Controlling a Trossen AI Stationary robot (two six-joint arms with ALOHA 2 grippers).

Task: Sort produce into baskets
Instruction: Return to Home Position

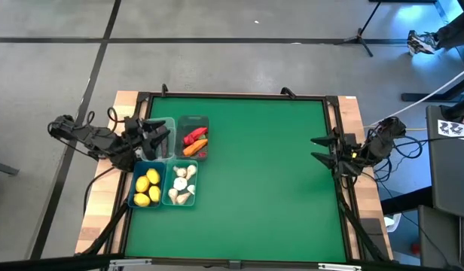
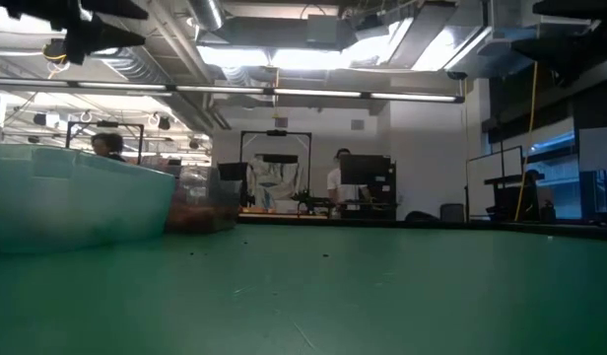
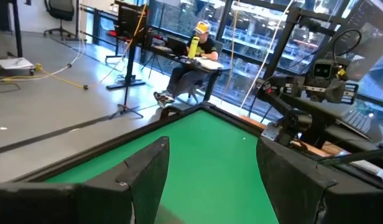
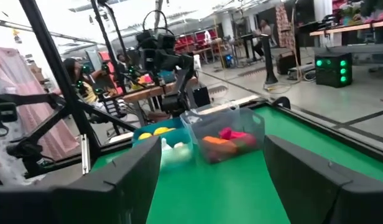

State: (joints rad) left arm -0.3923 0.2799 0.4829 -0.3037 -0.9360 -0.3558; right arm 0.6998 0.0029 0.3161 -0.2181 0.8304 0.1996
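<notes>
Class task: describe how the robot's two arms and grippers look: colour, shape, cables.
The left arm and right arm are black and jointed, with thin dark cables looping alongside. The left gripper and right gripper each end in two broad, matte black fingers that taper towards the tip.

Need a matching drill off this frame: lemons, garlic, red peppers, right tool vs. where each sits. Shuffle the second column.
Places as seen in the high view.

1. lemons
2. garlic bulbs
3. red peppers
4. right tool

A. upper-right bin, with the carrot
B. lower-left bin, blue
C. right edge of the table, open and empty
D. lower-right bin

Pairs: 1-B, 2-D, 3-A, 4-C
</notes>
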